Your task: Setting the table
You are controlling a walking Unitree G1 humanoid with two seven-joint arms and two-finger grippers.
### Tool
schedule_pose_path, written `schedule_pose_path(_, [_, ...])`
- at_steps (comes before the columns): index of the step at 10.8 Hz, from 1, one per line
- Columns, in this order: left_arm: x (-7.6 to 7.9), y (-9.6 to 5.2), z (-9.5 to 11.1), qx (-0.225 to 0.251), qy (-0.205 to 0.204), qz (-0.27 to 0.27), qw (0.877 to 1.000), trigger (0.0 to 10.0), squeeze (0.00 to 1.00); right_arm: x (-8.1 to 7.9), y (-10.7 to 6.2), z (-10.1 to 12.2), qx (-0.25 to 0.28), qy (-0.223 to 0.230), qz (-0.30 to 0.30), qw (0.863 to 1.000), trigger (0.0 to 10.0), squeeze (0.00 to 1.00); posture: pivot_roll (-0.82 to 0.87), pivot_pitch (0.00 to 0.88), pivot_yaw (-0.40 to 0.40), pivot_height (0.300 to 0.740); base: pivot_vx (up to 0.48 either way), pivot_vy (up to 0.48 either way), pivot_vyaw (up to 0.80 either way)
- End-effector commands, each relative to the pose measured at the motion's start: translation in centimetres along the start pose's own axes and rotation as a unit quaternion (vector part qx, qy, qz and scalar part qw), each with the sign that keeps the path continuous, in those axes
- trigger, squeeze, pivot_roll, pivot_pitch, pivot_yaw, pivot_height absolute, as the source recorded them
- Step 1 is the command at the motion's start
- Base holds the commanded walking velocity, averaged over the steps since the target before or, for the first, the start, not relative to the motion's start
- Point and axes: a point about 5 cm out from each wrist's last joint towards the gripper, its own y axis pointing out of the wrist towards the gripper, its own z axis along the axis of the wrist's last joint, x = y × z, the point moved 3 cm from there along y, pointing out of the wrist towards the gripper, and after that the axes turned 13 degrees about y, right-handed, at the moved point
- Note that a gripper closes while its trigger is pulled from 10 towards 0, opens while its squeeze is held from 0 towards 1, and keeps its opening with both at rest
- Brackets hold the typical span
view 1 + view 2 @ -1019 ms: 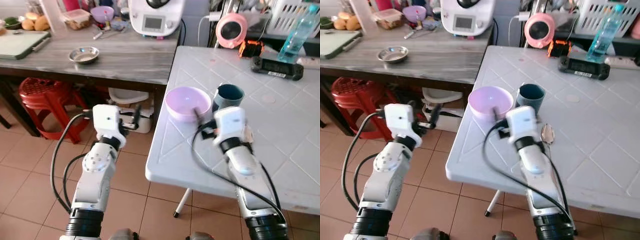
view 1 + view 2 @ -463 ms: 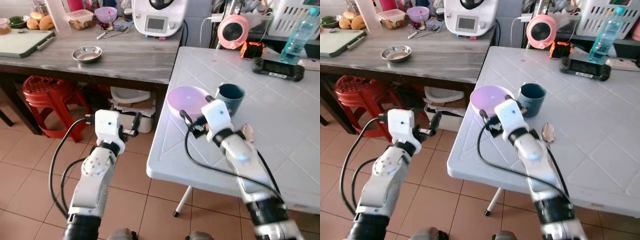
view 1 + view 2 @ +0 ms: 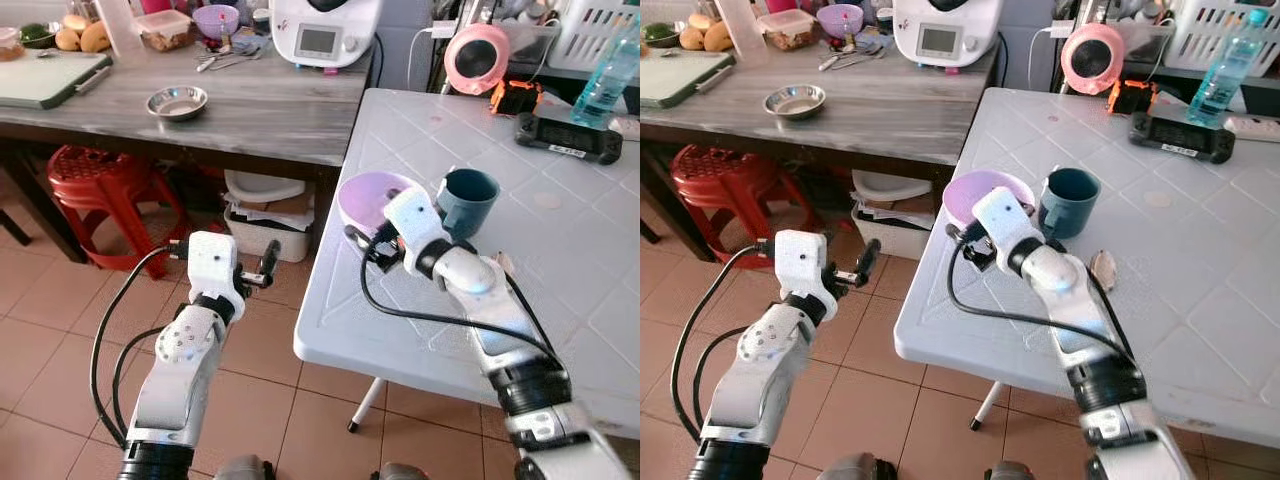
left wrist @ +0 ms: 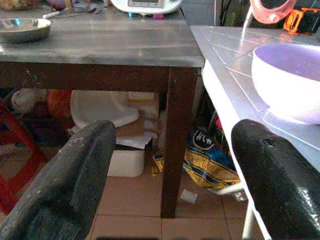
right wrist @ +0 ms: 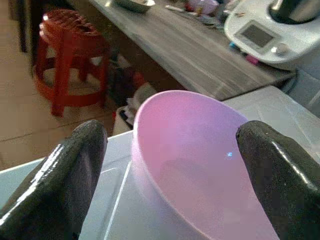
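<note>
A lilac plastic bowl point(image 3: 372, 196) stands near the left edge of the white table point(image 3: 560, 300), and a dark teal cup point(image 3: 468, 200) is just to its right. A metal spoon point(image 3: 1102, 268) lies on the table behind my right forearm. My right gripper point(image 3: 358, 240) is open at the bowl's near side, low over the table edge. In the right wrist view the bowl point(image 5: 200, 160) sits between the two spread fingers point(image 5: 65, 175), untouched. My left gripper point(image 3: 268, 262) hangs open over the floor left of the table, with the bowl point(image 4: 290, 80) off to one side.
A grey wooden counter point(image 3: 250, 110) to the left carries a steel dish point(image 3: 177, 101), a green board point(image 3: 45, 80) and a white appliance point(image 3: 325, 30). Under it are a red stool point(image 3: 95, 180) and white tubs point(image 3: 262, 190). A bottle point(image 3: 607, 75) and a black device point(image 3: 568, 138) stand at the far side.
My right gripper has swung left across the table, from beside the cup to the bowl's near left side. The left arm has dropped slightly. The camera has shifted a little.
</note>
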Motion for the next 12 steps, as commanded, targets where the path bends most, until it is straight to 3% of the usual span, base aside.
schedule_pose_path(1, [0.2, 0.0, 0.3, -0.001, 0.006, -0.009, 1.000, 10.0, 0.00, 0.2, 0.4, 0.1, -0.015, -0.012, 0.012, 1.000, 10.0, 0.00, -0.03, 0.003, 0.036, 0.740, 0.000, 0.000, 0.00])
schedule_pose_path(4, [-0.2, -0.2, 0.4, -0.004, 0.007, -0.003, 1.000, 10.0, 0.00, 0.9, 1.0, -0.8, -0.073, -0.013, 0.046, 0.996, 10.0, 0.00, -0.03, 0.012, 0.031, 0.740, 0.000, 0.000, 0.00])
schedule_pose_path(5, [-0.2, -0.3, 0.2, -0.010, 0.008, -0.004, 1.000, 10.0, 0.00, 1.1, 1.1, -0.8, -0.081, -0.014, 0.054, 0.995, 3.1, 0.00, -0.03, 0.013, 0.028, 0.740, 0.000, 0.000, 0.00])
schedule_pose_path(6, [0.0, -0.4, -0.3, -0.023, 0.011, -0.009, 1.000, 10.0, 0.00, 1.2, 1.1, -0.8, -0.089, -0.021, 0.070, 0.993, 0.0, 0.00, -0.03, 0.013, 0.027, 0.740, 0.000, 0.000, 0.00])
schedule_pose_path(12, [0.7, -0.5, -1.4, -0.063, 0.022, -0.025, 0.997, 10.0, 0.00, 2.8, 0.7, -1.8, -0.151, -0.105, 0.118, 0.976, 0.0, 0.00, -0.03, 0.000, 0.016, 0.740, 0.000, 0.000, 0.00])
